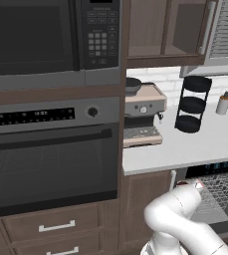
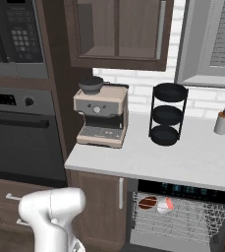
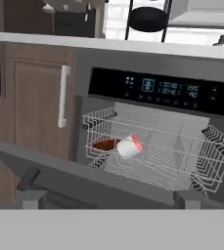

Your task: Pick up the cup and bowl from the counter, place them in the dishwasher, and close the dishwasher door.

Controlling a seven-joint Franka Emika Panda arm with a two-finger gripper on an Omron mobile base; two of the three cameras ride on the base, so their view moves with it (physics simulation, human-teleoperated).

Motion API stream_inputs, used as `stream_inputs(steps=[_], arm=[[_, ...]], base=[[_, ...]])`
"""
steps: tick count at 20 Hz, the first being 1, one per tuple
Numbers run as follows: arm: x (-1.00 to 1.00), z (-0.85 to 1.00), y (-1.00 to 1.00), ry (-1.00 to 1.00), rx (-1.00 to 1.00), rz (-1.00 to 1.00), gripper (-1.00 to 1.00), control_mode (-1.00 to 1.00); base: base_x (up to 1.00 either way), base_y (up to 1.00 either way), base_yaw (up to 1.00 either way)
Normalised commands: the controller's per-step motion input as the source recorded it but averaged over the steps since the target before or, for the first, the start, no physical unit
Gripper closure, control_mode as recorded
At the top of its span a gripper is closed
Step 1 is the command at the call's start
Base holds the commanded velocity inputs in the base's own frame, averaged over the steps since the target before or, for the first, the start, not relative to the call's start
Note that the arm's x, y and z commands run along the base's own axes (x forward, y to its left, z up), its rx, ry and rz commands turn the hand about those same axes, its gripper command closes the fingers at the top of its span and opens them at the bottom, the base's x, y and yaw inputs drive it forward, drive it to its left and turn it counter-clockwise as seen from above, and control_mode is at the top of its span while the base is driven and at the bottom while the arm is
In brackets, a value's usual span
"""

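Observation:
The dishwasher (image 3: 157, 90) stands open under the counter (image 2: 158, 157), its grey wire rack (image 3: 172, 151) pulled out. In the rack's left part lies the reddish-brown bowl (image 3: 103, 144), and the white cup (image 3: 127, 148) rests tipped on its side against it, pink inside showing. Both also appear in the right base view: bowl (image 2: 148, 202), cup (image 2: 165, 205). The dark grey dishwasher door (image 3: 84, 178) slants across the lower hand view, between me and the rack. My gripper (image 3: 111, 200) is open and empty, low in front of the door's edge, with one fingertip (image 3: 33, 195) at each side.
On the counter stand a beige espresso machine (image 2: 101, 115), a black three-tier rack (image 2: 167, 115) and a small bottle (image 2: 222, 120). The black oven (image 1: 46, 159) and a microwave (image 1: 46, 35) fill the wall to the left. A brown cabinet door with bar handle (image 3: 62, 95) adjoins the dishwasher.

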Motion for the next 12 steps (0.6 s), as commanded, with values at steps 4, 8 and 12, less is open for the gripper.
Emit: stream_inputs(steps=[4,8,12], arm=[[0.08,-1.0,0.07,0.01,-0.07,0.17,-1.0,-1.0],[0.29,-1.0,-0.19,0.02,0.11,-0.06,-1.0,-1.0],[0.34,-1.0,-0.57,0.08,0.35,-0.36,-1.0,-1.0]], base=[[0.0,0.0,0.0],[0.0,0.0,0.0],[0.0,0.0,0.0]])
